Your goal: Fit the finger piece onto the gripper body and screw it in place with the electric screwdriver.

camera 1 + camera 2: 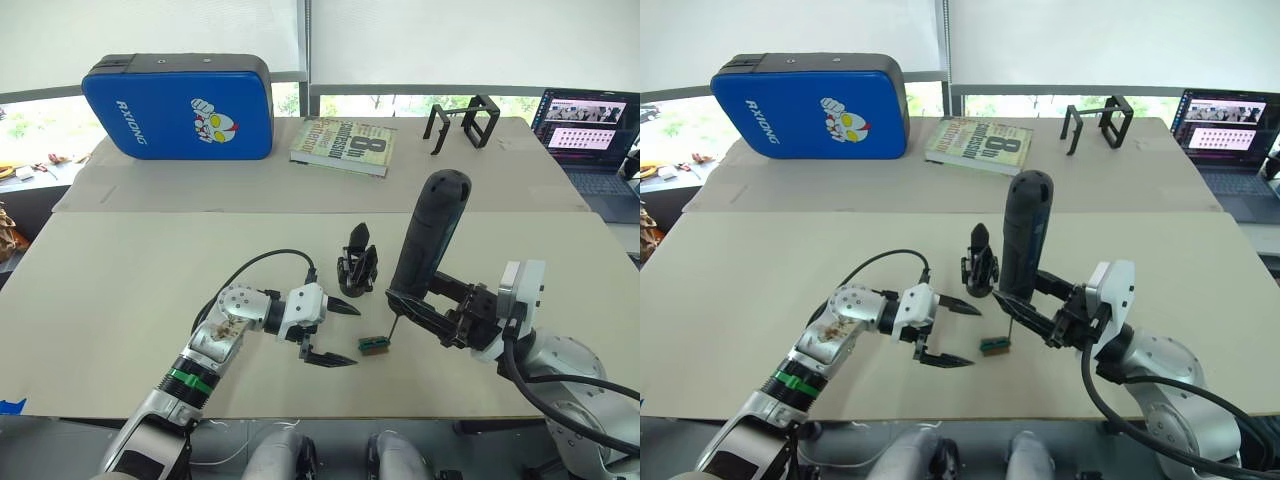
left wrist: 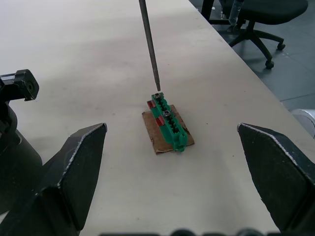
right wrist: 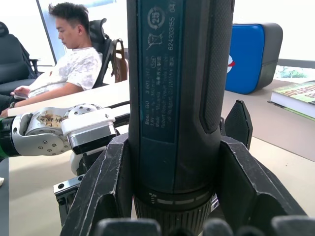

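**Screwdriver bit lowered onto the small green block, gripper body left waiting behind**

Nearest the camera: left gripper [image 1: 331, 333], fingers spread wide and empty, aimed rightward at the green terminal block [image 1: 374, 345] on its scrap of brown card. Probably parked open like that to frame or steady the block, not to grasp it; no contact seen.

Right gripper [image 1: 428, 316] clamped around the lower barrel of the electric screwdriver [image 1: 428, 235], tool held nearly upright, slightly tilted, thin bit reaching down to the far end of the block. Judged: positioned to pick up or drive a screw there.

Gripper body [image 1: 357, 266] stood on the table just beyond the left gripper and just left of the screwdriver, pointed finger up, untouched. Loose finger piece not made out with any certainty.

From the left wrist: bit tip [image 2: 157, 90] seen resting at the block's end screw, a row of screw heads along the green top [image 2: 169, 122], card beneath. Screw heads not clearly legible from the head views. From the right wrist: fingers [image 3: 107, 184] pressed against the barrel's sides, label side facing the lens, and a seated person [image 3: 69, 64] in a chair beyond the table.
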